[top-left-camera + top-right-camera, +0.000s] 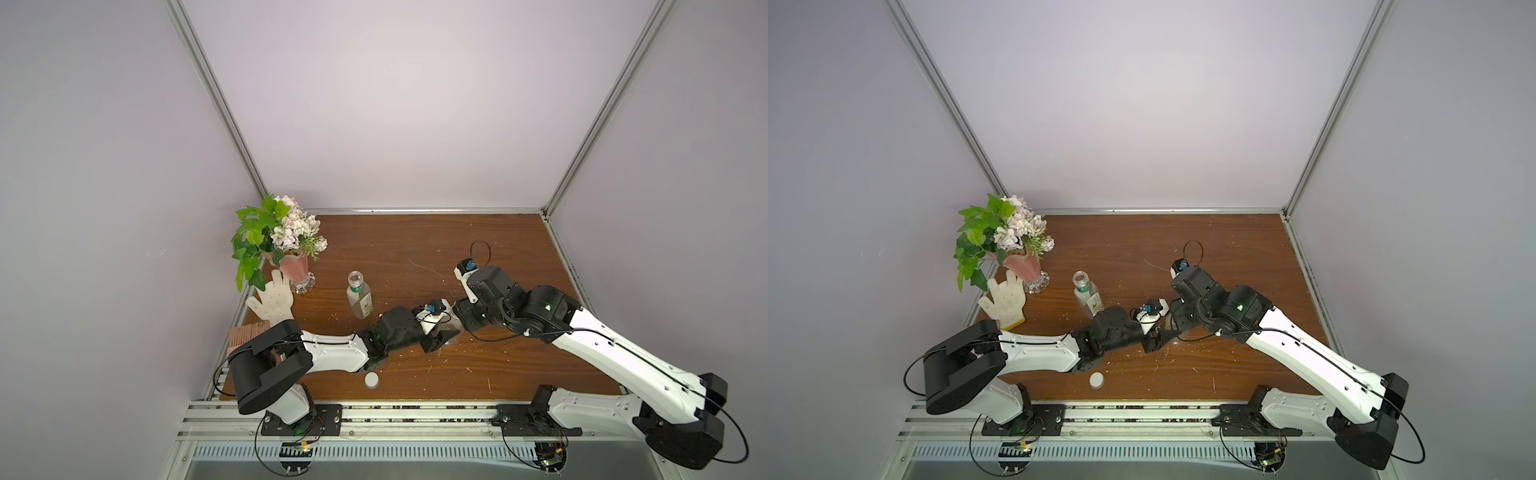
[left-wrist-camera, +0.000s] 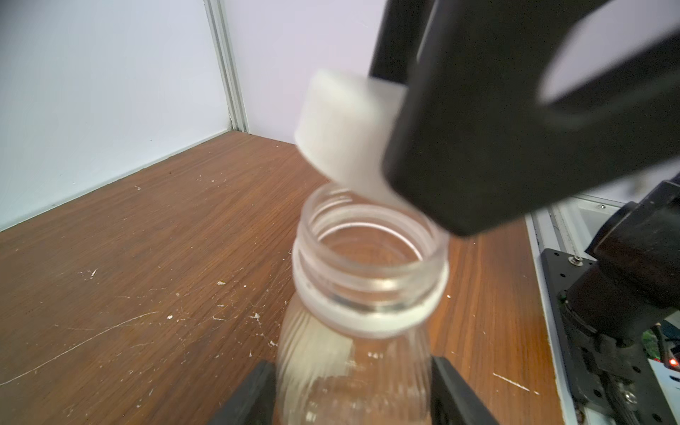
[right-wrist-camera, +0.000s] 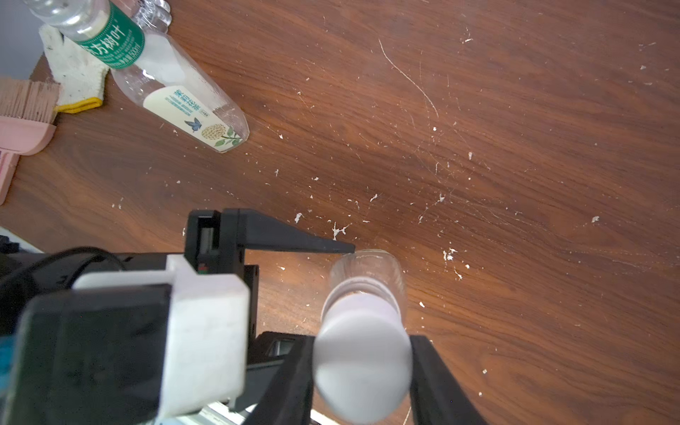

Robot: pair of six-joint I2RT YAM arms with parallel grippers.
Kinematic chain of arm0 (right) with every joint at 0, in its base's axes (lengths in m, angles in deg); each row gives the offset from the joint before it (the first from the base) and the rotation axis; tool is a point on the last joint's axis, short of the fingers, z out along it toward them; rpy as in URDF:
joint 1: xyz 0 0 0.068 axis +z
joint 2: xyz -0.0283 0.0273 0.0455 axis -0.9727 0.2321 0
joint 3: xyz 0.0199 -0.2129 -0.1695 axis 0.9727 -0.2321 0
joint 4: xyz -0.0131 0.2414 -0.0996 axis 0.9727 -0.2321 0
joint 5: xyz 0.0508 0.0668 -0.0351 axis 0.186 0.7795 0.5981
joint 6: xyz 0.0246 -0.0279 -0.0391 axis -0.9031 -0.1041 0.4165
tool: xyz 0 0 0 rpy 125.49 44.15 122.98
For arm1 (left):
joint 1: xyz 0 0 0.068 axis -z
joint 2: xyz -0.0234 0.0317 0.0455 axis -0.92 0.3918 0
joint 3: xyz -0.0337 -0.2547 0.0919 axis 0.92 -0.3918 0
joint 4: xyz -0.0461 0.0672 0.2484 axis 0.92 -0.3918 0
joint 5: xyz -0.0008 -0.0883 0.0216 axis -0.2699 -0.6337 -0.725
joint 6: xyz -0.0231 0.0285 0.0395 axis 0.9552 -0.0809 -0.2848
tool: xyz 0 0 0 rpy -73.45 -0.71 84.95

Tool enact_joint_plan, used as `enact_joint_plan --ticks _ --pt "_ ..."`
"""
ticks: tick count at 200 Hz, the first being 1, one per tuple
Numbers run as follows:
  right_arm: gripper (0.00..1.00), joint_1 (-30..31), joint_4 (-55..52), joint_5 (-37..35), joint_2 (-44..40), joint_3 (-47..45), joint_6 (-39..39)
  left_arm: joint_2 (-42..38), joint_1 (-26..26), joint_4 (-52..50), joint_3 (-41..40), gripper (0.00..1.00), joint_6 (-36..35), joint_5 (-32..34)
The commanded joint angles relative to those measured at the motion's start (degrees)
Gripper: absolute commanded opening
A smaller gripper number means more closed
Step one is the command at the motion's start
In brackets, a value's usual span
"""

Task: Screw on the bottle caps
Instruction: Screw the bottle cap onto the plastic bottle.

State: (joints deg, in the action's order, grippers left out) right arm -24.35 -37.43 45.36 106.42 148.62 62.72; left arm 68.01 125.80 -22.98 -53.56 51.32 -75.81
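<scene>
Blurred cap (image 3: 362,371) in right jaws; bottle (image 2: 353,368) base cropped

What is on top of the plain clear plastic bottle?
A tilted round white plastic cap, in the jaws of the right gripper, hangs above the clear plastic bottle. One jaw hides part of the rim, so contact is unseen.

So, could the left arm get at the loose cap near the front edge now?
Probably not yet: the left claw is around the plain bottle. The loose cap lies uncovered, but close beside that arm.
</scene>
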Motion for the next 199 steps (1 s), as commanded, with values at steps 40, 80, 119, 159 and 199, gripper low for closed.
enact_joint_plan --ticks 40,80,119,159,199 --pt "0.4 -0.81 -2.18 -0.48 1.95 3.0 2.01 -1.52 0.72 1.94 -1.89 0.78 0.42 2.07" --pt "0.4 -0.9 -3.1 -0.42 3.62 4.79 2.66 -2.15 0.72 2.91 -2.87 0.84 0.57 2.77" --pt "0.4 -0.99 -3.88 -0.65 5.28 6.16 3.13 -2.31 0.72 3.62 -3.43 0.87 0.62 3.14" --pt "0.4 -1.16 -4.06 -0.27 6.2 6.62 3.33 -1.29 0.72 3.84 -2.88 0.87 0.49 2.82" --pt "0.4 -1.2 -4.35 -0.04 6.65 6.42 3.3 -0.31 0.72 3.86 -2.25 0.85 0.33 2.32"
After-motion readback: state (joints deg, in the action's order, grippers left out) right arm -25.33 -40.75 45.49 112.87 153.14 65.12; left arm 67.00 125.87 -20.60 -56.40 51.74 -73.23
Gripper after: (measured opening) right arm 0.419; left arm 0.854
